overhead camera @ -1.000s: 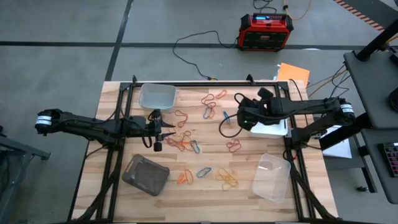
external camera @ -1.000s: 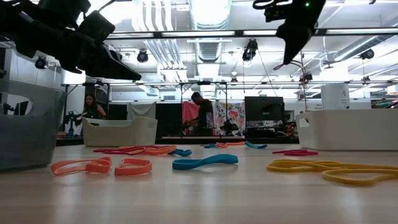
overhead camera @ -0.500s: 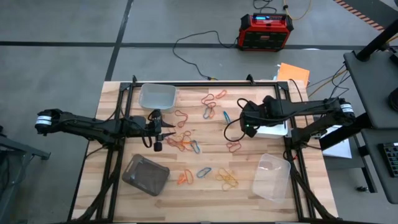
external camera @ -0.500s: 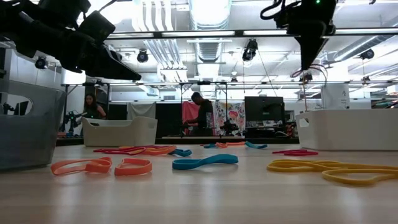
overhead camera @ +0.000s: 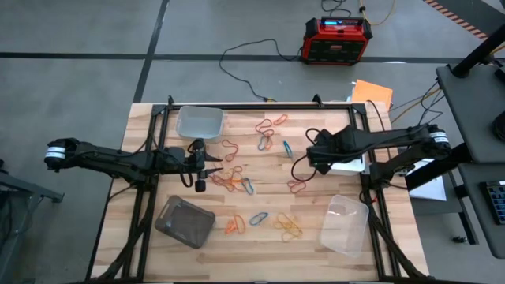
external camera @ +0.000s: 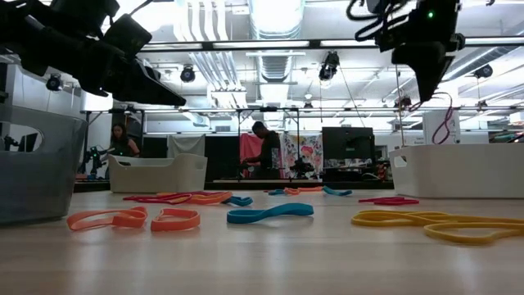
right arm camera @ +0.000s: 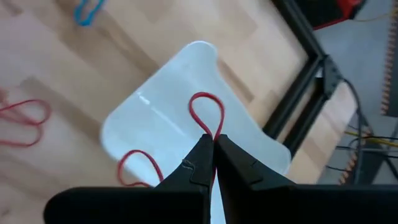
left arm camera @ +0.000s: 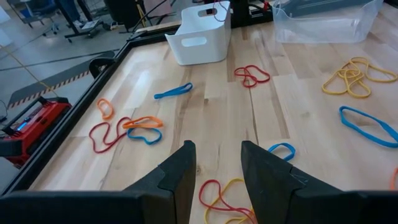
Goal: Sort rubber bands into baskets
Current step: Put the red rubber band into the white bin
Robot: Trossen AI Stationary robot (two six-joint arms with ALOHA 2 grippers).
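My right gripper (right arm camera: 212,142) is shut on a red rubber band (right arm camera: 194,112) above the white basket (right arm camera: 161,118), which stands at the table's right edge (overhead camera: 351,164). Many rubber bands (overhead camera: 237,180) in red, orange, yellow and blue lie on the wooden table. My left gripper (left arm camera: 214,180) stands open over the left-middle bands (overhead camera: 201,170), nothing between its fingers. A clear basket (overhead camera: 199,121) sits far left, a grey-brown basket (overhead camera: 185,222) near left, and another clear basket (overhead camera: 345,225) near right. My right gripper pinches the red band between its two fingertips; one end of the loop (right arm camera: 220,124) sticks out just past them. The fingers slant steeply down from above. The band is lifted clear and dangles below the gripper (external camera: 435,123) over the white basket.
Black frame rails (overhead camera: 150,158) run along the table's left, right and far sides. A red-and-black box (overhead camera: 335,39) with cables stands on the floor beyond the far edge. People stand in the room behind the table (external camera: 266,152).
My right gripper has moved toward the table's right edge and a little down, over the white basket, tipping more steeply downward and rolling at the wrist. It stays shut on the red band, which has come along hanging.
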